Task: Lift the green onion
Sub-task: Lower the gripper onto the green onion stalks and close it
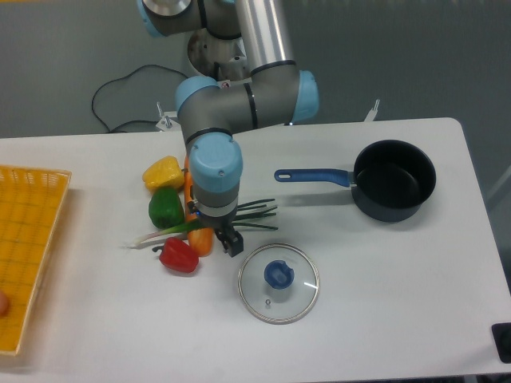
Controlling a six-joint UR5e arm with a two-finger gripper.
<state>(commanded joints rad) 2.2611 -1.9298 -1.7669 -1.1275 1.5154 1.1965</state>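
Nearest, a glass lid [279, 282] was seen lying flat. Just behind it, the gripper [226, 239] hung above the green onion [209, 224]; its fingers were apart.

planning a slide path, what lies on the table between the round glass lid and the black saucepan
Nothing: in the camera view, bare white table separates the round glass lid with the blue knob from the black saucepan with the blue handle.

White desk [383, 319]. On it: yellow basket [28, 255] at left edge; yellow bell pepper [162, 172], green bell pepper [165, 207], red bell pepper [179, 255] and orange carrot [201, 239] clustered near centre; green onion [172, 231] lying among them, leaves pointing right; glass lid [279, 282] with blue knob; dark saucepan [394, 180], blue handle pointing left.
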